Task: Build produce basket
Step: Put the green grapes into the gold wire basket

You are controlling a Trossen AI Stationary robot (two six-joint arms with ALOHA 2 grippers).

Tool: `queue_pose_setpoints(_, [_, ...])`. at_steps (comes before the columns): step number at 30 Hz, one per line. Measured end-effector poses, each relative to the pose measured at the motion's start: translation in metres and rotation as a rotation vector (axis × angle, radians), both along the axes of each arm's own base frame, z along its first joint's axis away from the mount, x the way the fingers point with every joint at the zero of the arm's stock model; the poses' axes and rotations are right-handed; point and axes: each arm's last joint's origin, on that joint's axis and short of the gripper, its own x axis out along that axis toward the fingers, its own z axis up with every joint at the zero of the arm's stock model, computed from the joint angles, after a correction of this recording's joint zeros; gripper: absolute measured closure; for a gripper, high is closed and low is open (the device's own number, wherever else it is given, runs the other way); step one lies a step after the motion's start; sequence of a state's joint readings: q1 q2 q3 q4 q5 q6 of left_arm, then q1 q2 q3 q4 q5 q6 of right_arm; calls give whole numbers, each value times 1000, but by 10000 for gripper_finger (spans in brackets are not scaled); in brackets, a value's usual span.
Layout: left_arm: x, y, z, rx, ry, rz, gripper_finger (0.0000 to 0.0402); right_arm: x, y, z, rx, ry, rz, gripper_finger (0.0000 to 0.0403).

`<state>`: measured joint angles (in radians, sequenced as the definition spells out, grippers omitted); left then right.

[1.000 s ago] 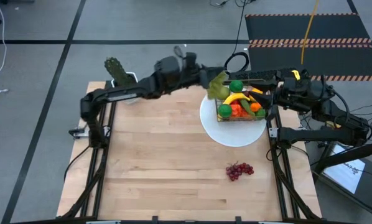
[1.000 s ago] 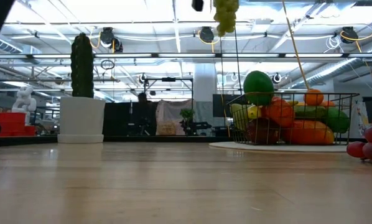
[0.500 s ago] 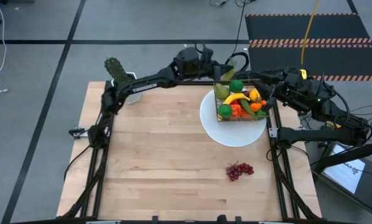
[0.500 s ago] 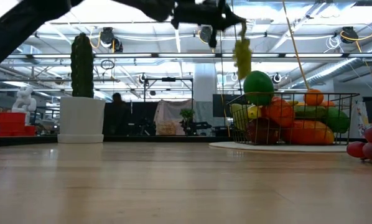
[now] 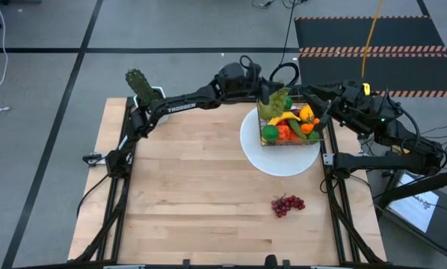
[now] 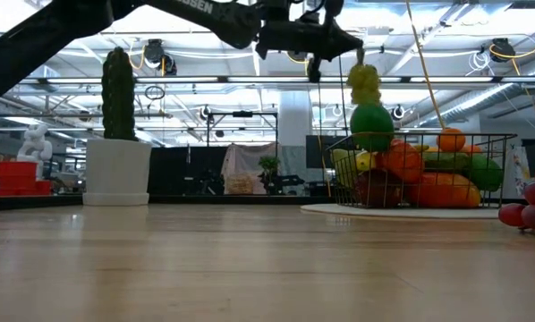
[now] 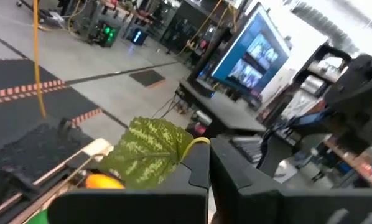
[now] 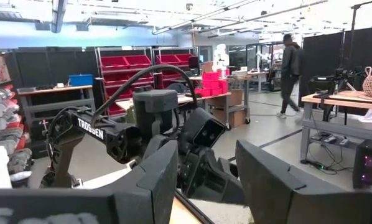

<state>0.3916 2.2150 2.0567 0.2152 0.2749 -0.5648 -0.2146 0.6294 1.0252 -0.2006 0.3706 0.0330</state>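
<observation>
Pale wooden boards make up the table (image 5: 201,179), with grey floor around it and a workshop hall of shelving and ceiling lights behind. At the far right of the table a white plate (image 5: 283,163) carries the basket (image 5: 289,125), already piled with a banana, an orange, limes and other produce.

The left gripper (image 5: 267,91) reaches across from the left side and hangs just over the far left corner of the basket. Its fingers are fully closed on the stem of the green grapes (image 6: 364,85), whose big leaf (image 7: 150,151) spreads beside the fingertips in the left wrist view. From table height, the bunch dangles directly above a lime (image 6: 372,126) on top of the pile, almost touching it.

The right gripper (image 5: 322,113) sits at the basket's right edge, fingers partly apart, and nothing shows between them.

Purple grapes (image 5: 287,204) lie on the bare boards, well apart from the basket, nearer the front. A cactus (image 5: 139,86) in a white pot stands at the far left corner.
</observation>
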Motion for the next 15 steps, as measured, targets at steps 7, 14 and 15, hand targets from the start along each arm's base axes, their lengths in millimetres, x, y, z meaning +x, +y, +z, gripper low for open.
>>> queue_pose_setpoints(7, [-1, 1, -15, 17, 150, 5, 399, 0, 0, 0, 5, -2, 1, 248])
queue_pose_setpoints(14, [-1, 0, -19, 19, 191, 1, 398, 0, 0, 0, 6, -4, 4, 248])
queue_pose_setpoints(15, [-1, 0, -19, 28, 192, -1, 396, 0, 0, 0, 6, -4, 5, 248])
